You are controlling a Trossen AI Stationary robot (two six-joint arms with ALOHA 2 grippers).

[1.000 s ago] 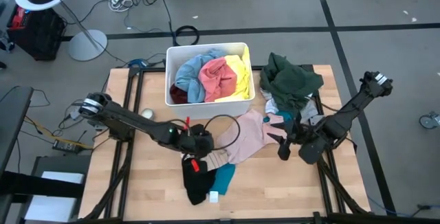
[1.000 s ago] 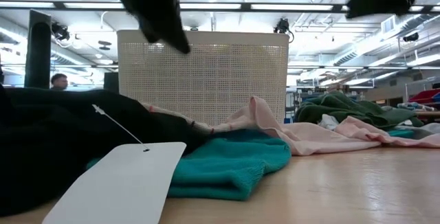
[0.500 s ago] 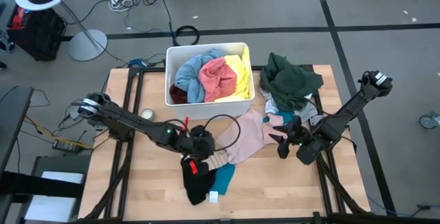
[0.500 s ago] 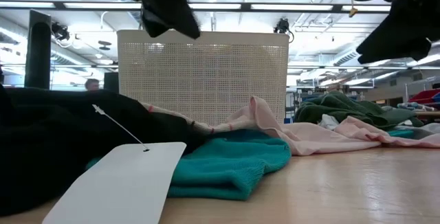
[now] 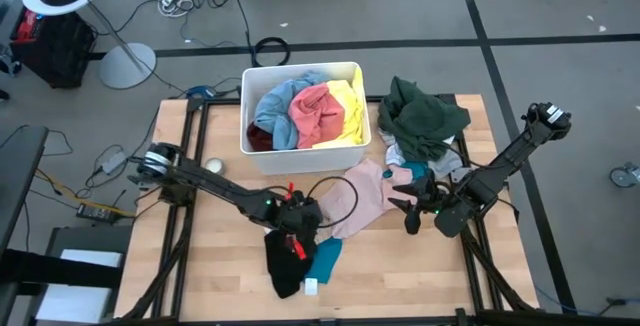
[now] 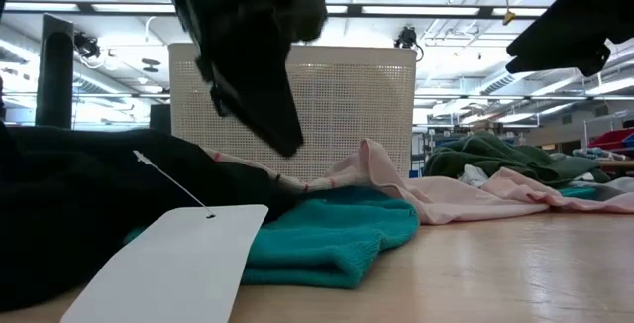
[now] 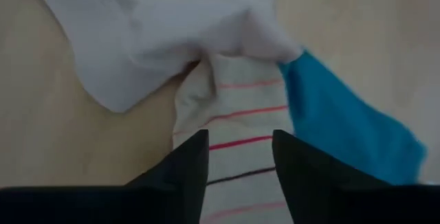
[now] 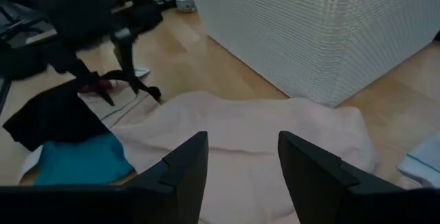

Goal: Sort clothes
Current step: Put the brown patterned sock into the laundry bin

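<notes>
The clothes lie in groups. A pale pink garment (image 5: pixel 365 191), a cream striped sock (image 7: pixel 230 124), a teal piece (image 5: pixel 325 256) and a black garment (image 5: pixel 283 266) with a white tag (image 6: pixel 168 259) lie at the table's middle. A dark green pile (image 5: pixel 425 116) lies at the far right. My left gripper (image 7: pixel 237 148) hangs open just over the striped sock, one finger to each side; I cannot tell whether it touches. My right gripper (image 8: pixel 237 148) stands open above the pink garment's right part (image 8: pixel 261 135), holding nothing.
A white bin (image 5: pixel 352 116) at the far middle holds light blue, coral, yellow and maroon clothes. Bare wood shows at the near right (image 5: pixel 420 276) and the left (image 5: pixel 200 216) of the table. Light blue and white pieces (image 5: pixel 400 156) lie under the green pile.
My left gripper has opened. It has come down and moved toward the table's near right, and now stands over the striped sock. My right gripper has come down a little. The clothes lie as they did.
</notes>
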